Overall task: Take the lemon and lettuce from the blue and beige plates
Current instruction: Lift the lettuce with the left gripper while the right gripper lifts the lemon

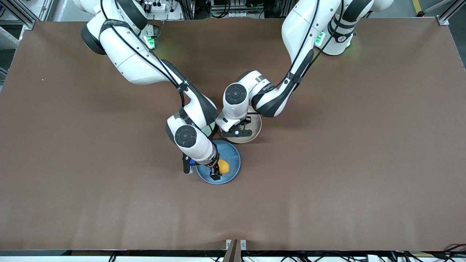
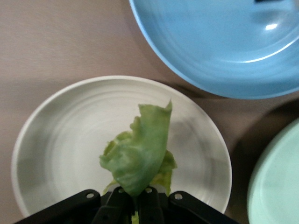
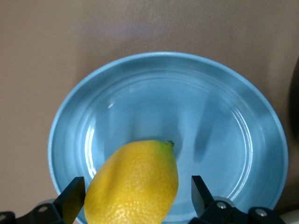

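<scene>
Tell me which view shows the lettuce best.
Left wrist view: the lettuce fills its centre, pinched in the shut left gripper over the beige plate. The front view hides it under the arm; the right wrist view misses it.

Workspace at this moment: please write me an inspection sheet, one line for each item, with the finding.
Surface: brown table, flat.
Job's things: lemon on blue plate; lettuce over beige plate.
Clutter: mint green plate beside the two others.
Grippers: left gripper shut on the lettuce; right gripper open, fingers either side of the lemon, apart from it.
Cables: black cables along both arms.
Surroundings: metal frame and a power strip by the bases.
</scene>
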